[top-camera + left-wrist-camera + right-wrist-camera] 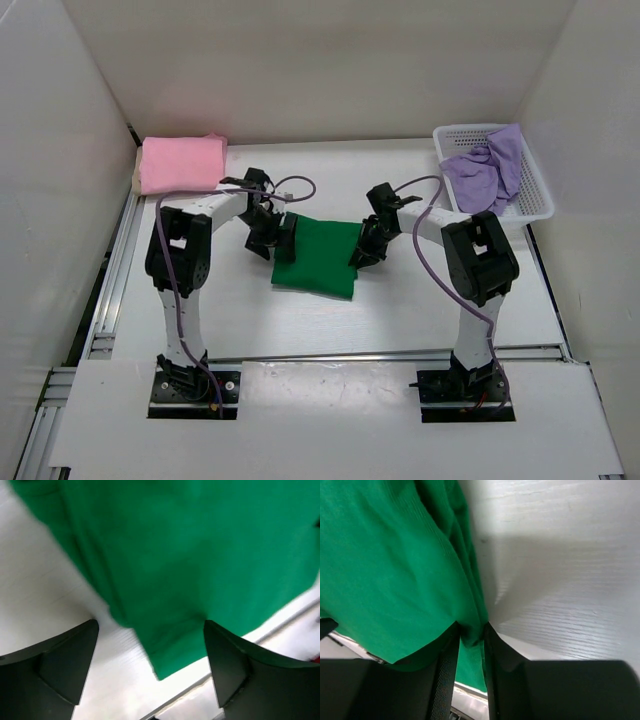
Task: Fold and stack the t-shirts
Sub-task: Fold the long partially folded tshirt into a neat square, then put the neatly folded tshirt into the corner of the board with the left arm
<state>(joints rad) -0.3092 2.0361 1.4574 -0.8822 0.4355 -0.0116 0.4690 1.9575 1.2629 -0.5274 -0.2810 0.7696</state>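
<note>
Item: green t-shirt, folded to a rough rectangle, lying flat at the centre of the table. Item: pink t-shirt, folded, at 10 o'clock on the table against the back wall, with a thin tan edge under its 9 o'clock side, likely the tan t-shirt, too little showing to be sure. Item: purple t-shirt, unfolded and crumpled, in the white mesh basket at 2 o'clock. Left gripper at the 9 o'clock edge of the green t-shirt; its wrist view shows the fingers spread wide, gripping nothing, with a green corner lying between and beyond them. Right gripper at the 3 o'clock edge; fingers drawn close with a ridge of green cloth pinched in the narrow gap, so it reads as clamped on the layered edge. Condition judged: two shirts stacked, the green one folded but not yet stacked, the purple one not begun. Hazards: with only one side held, a lift toward 10 o'clock would let the free 9 o'clock side hang and the fold fall open. The right pinch may hold only the upper layers, so the lower ones could peel away. The open left fingers, low over the cloth, could drag the corner and wrinkle the fold.
</note>
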